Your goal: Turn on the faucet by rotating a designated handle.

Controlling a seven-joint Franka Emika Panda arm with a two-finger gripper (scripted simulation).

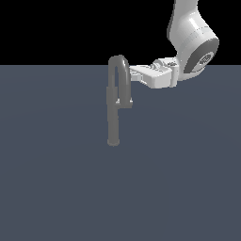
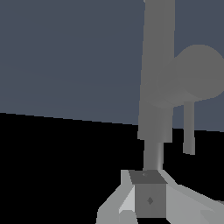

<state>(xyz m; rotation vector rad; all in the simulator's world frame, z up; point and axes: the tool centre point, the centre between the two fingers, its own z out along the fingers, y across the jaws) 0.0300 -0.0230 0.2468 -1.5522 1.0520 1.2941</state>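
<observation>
The faucet [image 1: 113,108] is a slim grey upright pipe with an arched top, standing on the dark floor; the wrist view shows it close up as a thick grey column [image 2: 157,65]. A short horizontal stub, the handle [image 1: 126,102], sits at the arch's lower end on the exterior view's right, and looks like a rounded grey lump [image 2: 197,72] from the wrist. My gripper [image 1: 134,71] is level with the arch's upper curve on that same side, above the handle and close to the pipe. Its fingertips [image 2: 148,199] crowd together in the wrist view, so the gap is unreadable.
The white arm [image 1: 193,42] reaches in from the upper right of the exterior view. A flat dark blue-grey floor [image 1: 56,179] runs all around the faucet, with black background behind.
</observation>
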